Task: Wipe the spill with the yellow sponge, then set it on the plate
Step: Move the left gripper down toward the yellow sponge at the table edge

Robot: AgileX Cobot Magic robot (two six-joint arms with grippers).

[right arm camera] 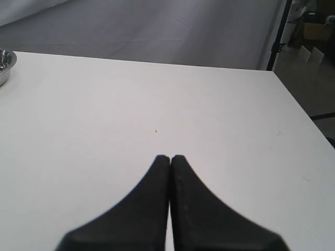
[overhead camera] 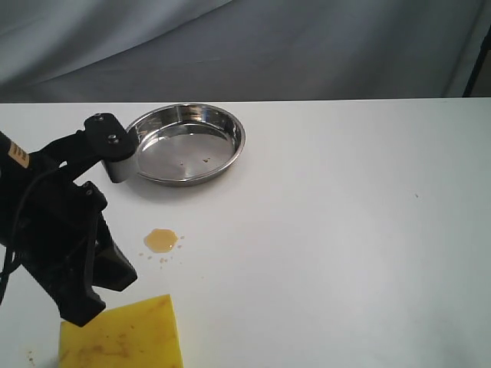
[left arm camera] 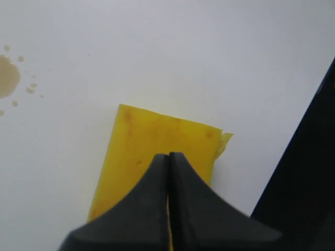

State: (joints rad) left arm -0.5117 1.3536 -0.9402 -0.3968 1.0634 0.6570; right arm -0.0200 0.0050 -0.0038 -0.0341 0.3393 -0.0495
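Wiping scene on a smooth, matte white tabletop (overhead camera: 345,253).
Left gripper (left arm camera: 168,157): black tapered fingers pressed together over the yellow sponge (overhead camera: 126,337); right gripper (right arm camera: 170,157): fingers likewise together above bare tabletop. The plate (overhead camera: 165,153), a round, shallow, shiny steel dish, sits farther back. The sponge, a thick speckled foam block, lies at the near left. The spill (overhead camera: 161,240), a small amber puddle ringed by droplets, lies between them.

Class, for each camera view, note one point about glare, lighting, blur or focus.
Exterior view: the plate mirrors bright glare along its rim. Left wrist view: the left gripper is a dark, slightly blurred silhouette over the yellow sponge; the spill looks washed out. Right wrist view: the right gripper is a featureless black shape.
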